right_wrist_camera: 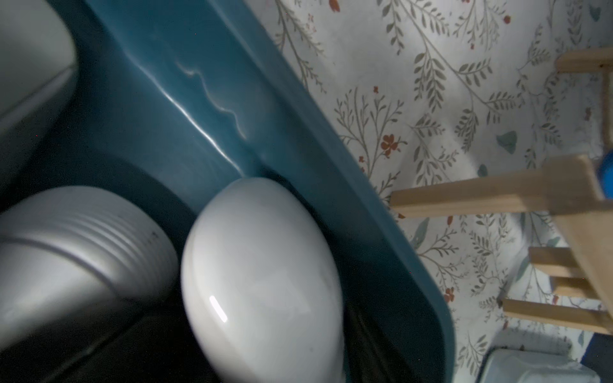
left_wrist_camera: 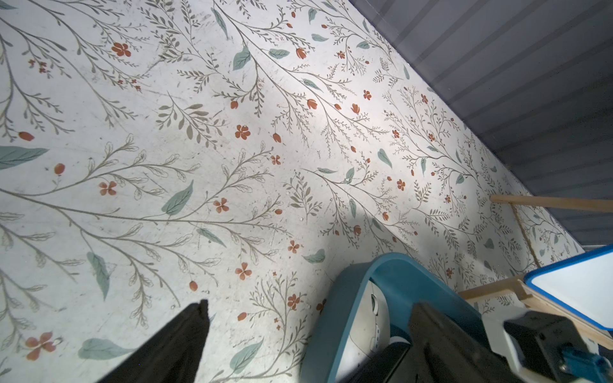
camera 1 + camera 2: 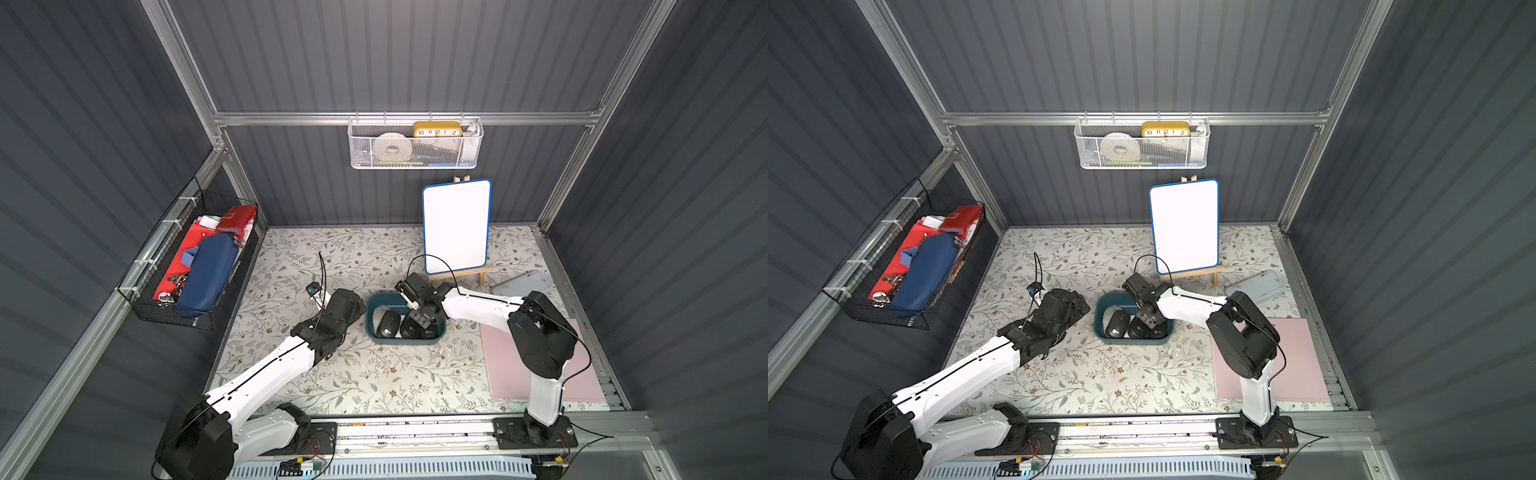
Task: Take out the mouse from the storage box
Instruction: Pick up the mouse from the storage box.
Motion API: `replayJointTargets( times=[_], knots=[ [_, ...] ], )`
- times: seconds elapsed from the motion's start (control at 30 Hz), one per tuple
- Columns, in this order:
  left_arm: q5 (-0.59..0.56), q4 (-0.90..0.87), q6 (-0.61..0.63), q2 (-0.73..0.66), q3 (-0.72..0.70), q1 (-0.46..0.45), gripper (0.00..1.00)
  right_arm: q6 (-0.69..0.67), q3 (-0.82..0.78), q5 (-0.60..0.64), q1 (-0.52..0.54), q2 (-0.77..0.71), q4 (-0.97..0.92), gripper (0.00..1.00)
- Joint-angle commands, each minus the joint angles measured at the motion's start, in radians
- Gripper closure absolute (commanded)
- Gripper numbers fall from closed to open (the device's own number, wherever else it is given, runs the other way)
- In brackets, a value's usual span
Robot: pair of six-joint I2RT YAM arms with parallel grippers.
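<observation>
The dark teal storage box (image 3: 409,340) (image 3: 1133,340) sits mid-table on the floral mat. It holds two black mice (image 3: 388,323) side by side, a pale mouse (image 2: 365,318) along its left wall, and one more mouse (image 1: 262,282) that looks glossy grey in the right wrist view. My right gripper (image 3: 424,322) (image 1: 265,351) reaches down into the box, its dark fingers (image 1: 365,348) lying against both sides of that mouse, which still rests in the box (image 1: 199,83). My left gripper (image 3: 349,307) (image 2: 308,351) hangs open at the box's left rim (image 2: 335,315), holding nothing.
A whiteboard on a wooden easel (image 3: 456,226) stands just behind the box. A pink sheet (image 3: 540,365) and a grey tray (image 3: 523,284) lie at the right. A white mesh basket (image 3: 415,143) hangs on the back wall, a black wire basket (image 3: 187,270) on the left wall.
</observation>
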Motion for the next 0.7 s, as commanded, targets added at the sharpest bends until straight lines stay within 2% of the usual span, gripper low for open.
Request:
replayJointTargets(
  times=[0.0, 0.1, 0.3, 0.53, 0.67],
  knots=[
    [-0.008, -0.007, 0.004, -0.030, -0.021, 0.002, 0.00, -0.009, 0.019, 0.006, 0.009, 0.015, -0.001, 0.54],
    [-0.011, -0.014, 0.003, -0.031, -0.023, 0.001, 0.01, -0.006, 0.015, 0.009, 0.012, 0.003, -0.002, 0.61],
    [-0.010, -0.014, -0.004, -0.026, -0.027, 0.001, 0.00, -0.004, -0.004, 0.054, 0.041, -0.046, 0.002, 0.71],
    [-0.007, -0.014, -0.008, -0.024, -0.029, 0.001, 0.01, 0.029, -0.058, 0.070, 0.048, -0.139, 0.041, 0.77],
    [-0.008, -0.017, -0.008, -0.029, -0.031, 0.001, 0.01, 0.092, -0.068, 0.085, 0.054, -0.216, 0.026, 0.78]
  ],
)
